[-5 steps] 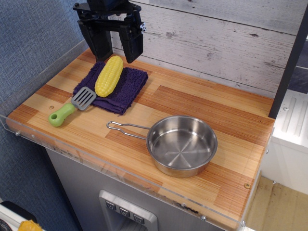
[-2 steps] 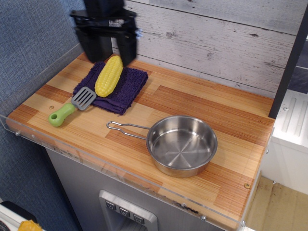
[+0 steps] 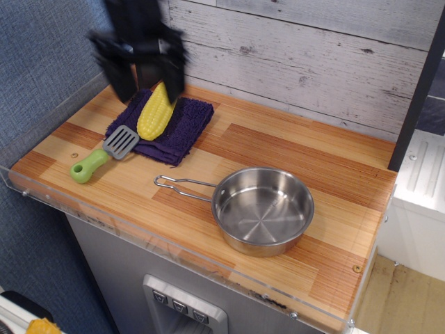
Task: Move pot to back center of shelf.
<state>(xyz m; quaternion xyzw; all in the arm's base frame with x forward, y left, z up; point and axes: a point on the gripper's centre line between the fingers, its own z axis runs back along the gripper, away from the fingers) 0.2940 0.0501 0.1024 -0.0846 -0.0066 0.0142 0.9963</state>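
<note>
The shiny steel pot [image 3: 263,210] sits upright on the front right part of the striped wooden shelf [image 3: 292,153], its thin wire handle [image 3: 182,186] pointing left. My black gripper [image 3: 147,87] hangs blurred above the shelf's back left corner, over the far end of the corn cob. Its two fingers are spread apart and hold nothing. It is far from the pot, up and to the left.
A yellow corn cob [image 3: 157,110] lies on a folded purple cloth [image 3: 178,129] at the back left. A spatula with a green handle [image 3: 103,156] lies in front of the cloth. A clear acrylic rim [image 3: 139,240] edges the front and left. A plank wall stands behind.
The gripper has shifted left and lowered toward the corn, with motion blur. The pot, corn, cloth and spatula have not moved.
</note>
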